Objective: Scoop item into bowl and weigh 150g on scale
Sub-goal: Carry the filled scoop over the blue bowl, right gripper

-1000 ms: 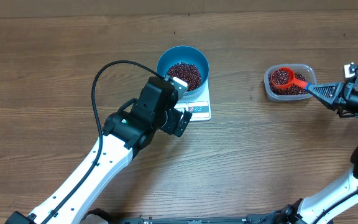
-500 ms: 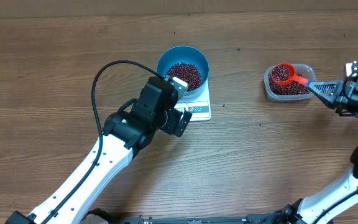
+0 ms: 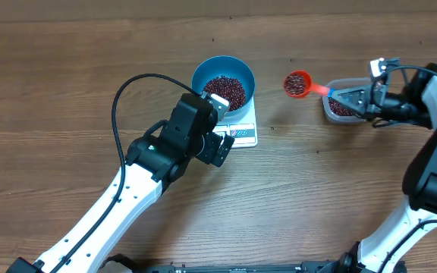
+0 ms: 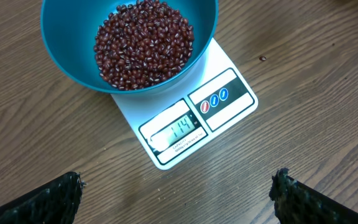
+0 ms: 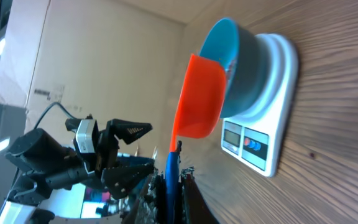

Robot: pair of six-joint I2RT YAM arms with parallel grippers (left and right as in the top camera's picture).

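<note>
The blue bowl (image 3: 202,74) stands on the white scale (image 3: 243,133) and holds a heap of the dark red item (image 3: 225,90). In the left wrist view the bowl (image 4: 61,53) and its beans (image 4: 143,43) sit above the scale (image 4: 229,109), whose display reads 114. My left gripper (image 4: 176,190) hovers open just in front of the scale, with nothing between its fingers. My right gripper (image 3: 353,98) is shut on the blue handle of a red scoop (image 3: 297,83) filled with beans. The scoop hangs in the air between the clear tub and the bowl. From the right wrist the scoop (image 5: 199,96) appears right in front of the bowl (image 5: 244,62).
A clear plastic tub (image 3: 331,111) with more beans stands at the right, partly under my right gripper. A stray bean (image 4: 262,58) lies on the wood just right of the scale. My left arm's black cable (image 3: 120,98) loops to the left of the bowl.
My right gripper has carried the loaded scoop out of the tub and leftward toward the bowl. The left arm has not moved.
</note>
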